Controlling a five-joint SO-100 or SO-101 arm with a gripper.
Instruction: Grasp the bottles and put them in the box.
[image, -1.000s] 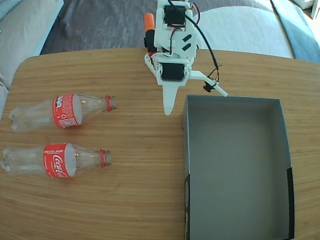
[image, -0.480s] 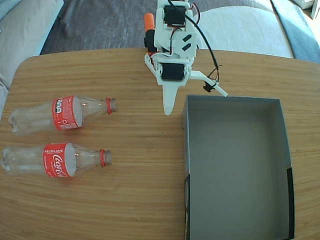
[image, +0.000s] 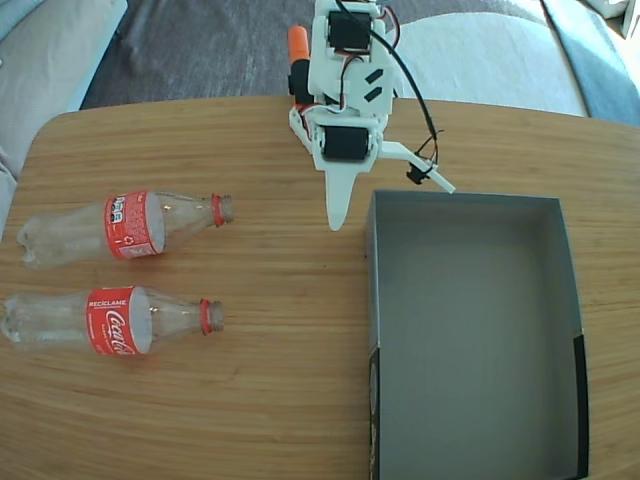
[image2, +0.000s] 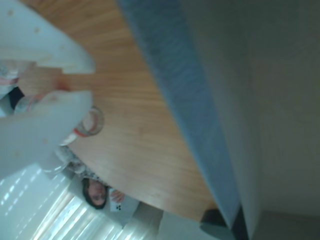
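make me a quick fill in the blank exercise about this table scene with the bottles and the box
1. The number of bottles lying on the table is ____.
2. The upper bottle and lower bottle both have open mouths pointing toward the ____ of the fixed view.
3. The inside of the box is ____.
4. The gripper holds ____.

Missing words: two; right; empty; nothing

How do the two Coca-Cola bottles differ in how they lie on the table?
In the fixed view, the upper bottle lies tilted, its neck end raised toward the arm, while the lower bottle lies almost level across the picture. The upper bottle's label shows small print and symbols; the lower bottle's shows the Coca-Cola script. Both are clear, uncapped, on their sides with necks pointing toward the box, and outside it.
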